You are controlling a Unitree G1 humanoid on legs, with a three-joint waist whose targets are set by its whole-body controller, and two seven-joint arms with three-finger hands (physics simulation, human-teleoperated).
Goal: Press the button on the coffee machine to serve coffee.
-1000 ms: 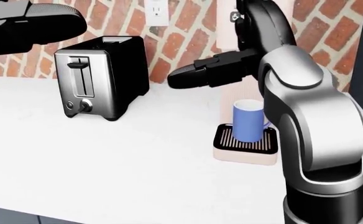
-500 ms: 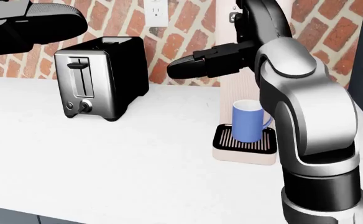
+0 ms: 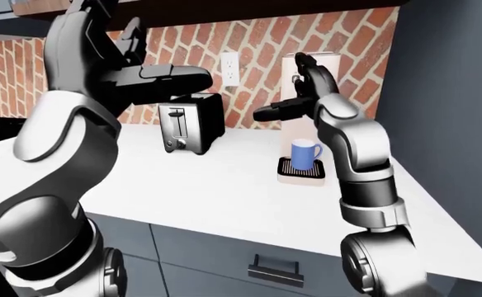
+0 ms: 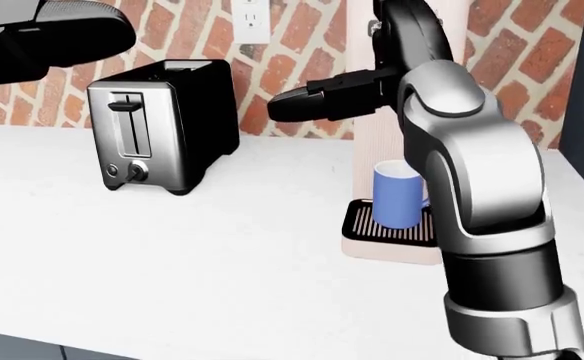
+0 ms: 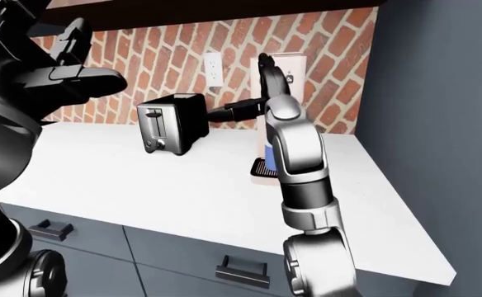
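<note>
Nearest the cameras, our two arms fill the edges of the views, over the white desk (image 4: 172,270) that carries everything. Our left robot hand (image 3: 154,80) hangs high at the left of the left-eye view, its fingers stretched out flat and holding nothing. Our right robot hand (image 3: 294,93) is raised against the upper face of the coffee machine (image 3: 315,68), one finger jutting out toward the left of the view and the others splayed up along the machine; it grips nothing.

Farther along the desk sits the blue mug (image 4: 397,195) on the machine's black slatted drip tray (image 4: 367,225), and to its left, well apart, the toaster (image 4: 157,124) stands against the brick wall (image 4: 302,30) below a wall socket (image 4: 252,19).

We judge the coffee machine to be a rigid, fairly heavy box that should not slide under a light push. There is nothing to grasp here: the button wants a short, firm press with one fingertip, straight into the machine's face.

The button itself is hard to make out. In the head view a small dark mark (image 4: 375,28) shows at the machine's upper left edge, but our forearm covers most of that face, so we cannot tell whether a finger already touches it. The mug's contents are hidden too.
</note>
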